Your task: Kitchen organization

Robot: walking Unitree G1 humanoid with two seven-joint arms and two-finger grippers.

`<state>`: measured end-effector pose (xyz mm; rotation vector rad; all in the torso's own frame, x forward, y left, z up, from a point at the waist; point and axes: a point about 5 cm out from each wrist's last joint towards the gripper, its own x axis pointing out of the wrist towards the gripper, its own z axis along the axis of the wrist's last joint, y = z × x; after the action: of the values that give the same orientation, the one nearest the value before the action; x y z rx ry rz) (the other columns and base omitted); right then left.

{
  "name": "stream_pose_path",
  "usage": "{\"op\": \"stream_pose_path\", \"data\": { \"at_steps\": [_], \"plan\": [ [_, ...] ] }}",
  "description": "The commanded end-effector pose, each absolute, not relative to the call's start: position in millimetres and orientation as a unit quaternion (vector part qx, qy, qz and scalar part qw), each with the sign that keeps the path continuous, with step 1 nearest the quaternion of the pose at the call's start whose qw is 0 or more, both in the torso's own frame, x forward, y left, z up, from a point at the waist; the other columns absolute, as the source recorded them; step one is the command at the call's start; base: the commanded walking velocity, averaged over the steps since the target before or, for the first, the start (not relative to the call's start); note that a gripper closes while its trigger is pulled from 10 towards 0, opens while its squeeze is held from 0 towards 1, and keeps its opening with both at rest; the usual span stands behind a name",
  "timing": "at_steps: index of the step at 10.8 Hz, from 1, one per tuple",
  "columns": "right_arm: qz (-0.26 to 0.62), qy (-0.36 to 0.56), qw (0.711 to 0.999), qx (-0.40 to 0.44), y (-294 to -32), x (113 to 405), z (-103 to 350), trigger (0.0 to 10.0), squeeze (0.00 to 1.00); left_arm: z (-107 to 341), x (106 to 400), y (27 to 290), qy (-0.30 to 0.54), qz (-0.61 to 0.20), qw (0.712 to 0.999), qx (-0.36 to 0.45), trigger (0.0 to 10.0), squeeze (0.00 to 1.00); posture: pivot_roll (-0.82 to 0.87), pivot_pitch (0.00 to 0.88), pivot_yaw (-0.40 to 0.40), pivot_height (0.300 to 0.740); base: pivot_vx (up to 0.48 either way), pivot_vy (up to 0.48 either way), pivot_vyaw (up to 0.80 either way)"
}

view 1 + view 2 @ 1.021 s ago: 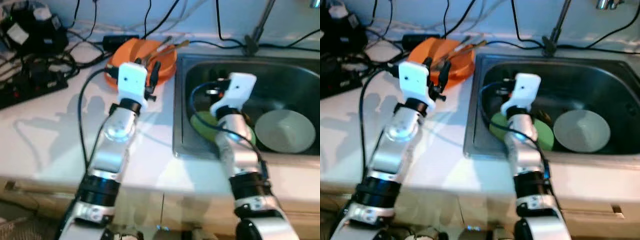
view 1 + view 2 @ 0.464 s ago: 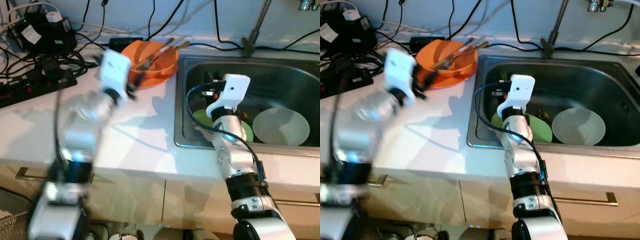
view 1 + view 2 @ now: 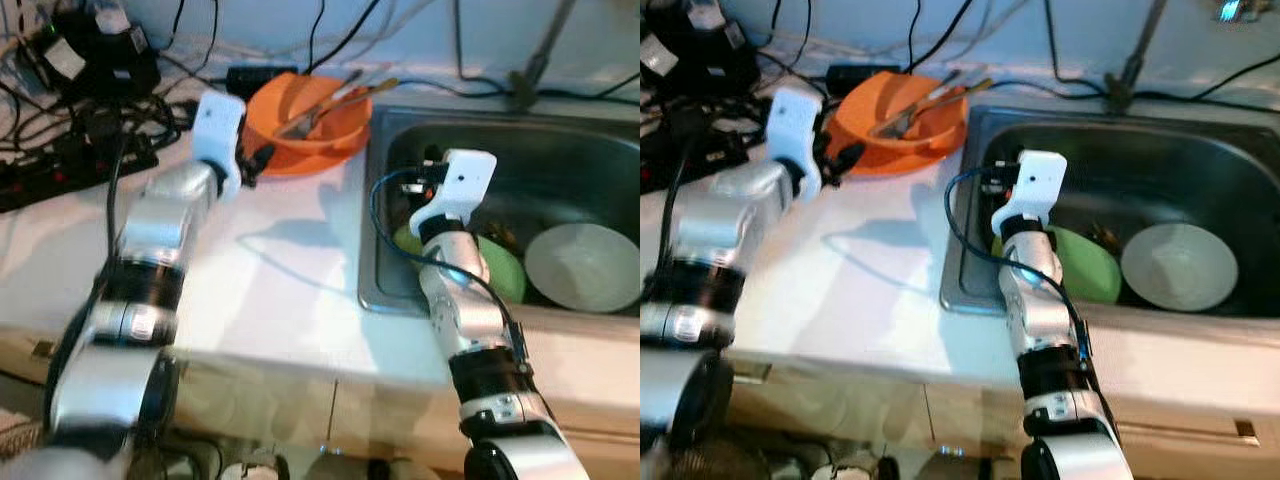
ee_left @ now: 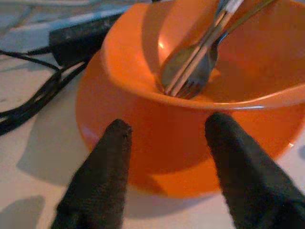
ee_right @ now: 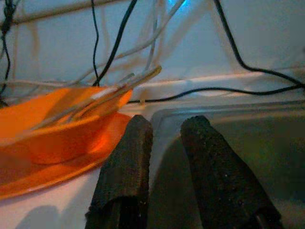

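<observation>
The left hand stood open and empty, its fingers spread before the orange bowl in the upper centre of the frame. The bowl sat on an orange plate on the white table, holding a fork and chopsticks. Rigid and likely slippery, it seemed best gripped at the rim, the loose utensils apt to slide. The right hand, slightly parted and empty, hung above the sink. Cables crowded the upper left.
</observation>
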<state>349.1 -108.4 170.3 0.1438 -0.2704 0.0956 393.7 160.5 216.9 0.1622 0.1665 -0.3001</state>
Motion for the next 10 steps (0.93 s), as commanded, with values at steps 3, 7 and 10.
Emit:
{"op": "stream_pose_path", "data": {
  "at_steps": [3, 7, 10],
  "plan": [
    [0.044, -0.129, 0.988, 0.077, -109.0, 348.0, 166.6, 10.0, 0.0, 221.6, 406.1, 159.0, 0.095, -0.155, 0.979, 0.089, 10.0, 0.0, 0.07, 0.088, 0.065, 0.74, 0.0, 0.0, 0.0],
    [0.042, -0.126, 0.988, 0.078, -108.2, 347.2, 165.1, 10.0, 0.0, 216.4, 414.1, 154.4, 0.125, -0.172, 0.97, 0.115, 10.0, 0.0, 0.06, 0.089, 0.077, 0.74, 0.0, 0.0, 0.0],
    [0.041, -0.136, 0.987, 0.079, -109.2, 345.2, 168.7, 10.0, 0.0, 216.3, 418.1, 141.7, 0.123, -0.193, 0.968, 0.107, 10.0, 0.0, 0.04, 0.082, 0.087, 0.74, 0.0, 0.0, 0.0]
  ]
}}
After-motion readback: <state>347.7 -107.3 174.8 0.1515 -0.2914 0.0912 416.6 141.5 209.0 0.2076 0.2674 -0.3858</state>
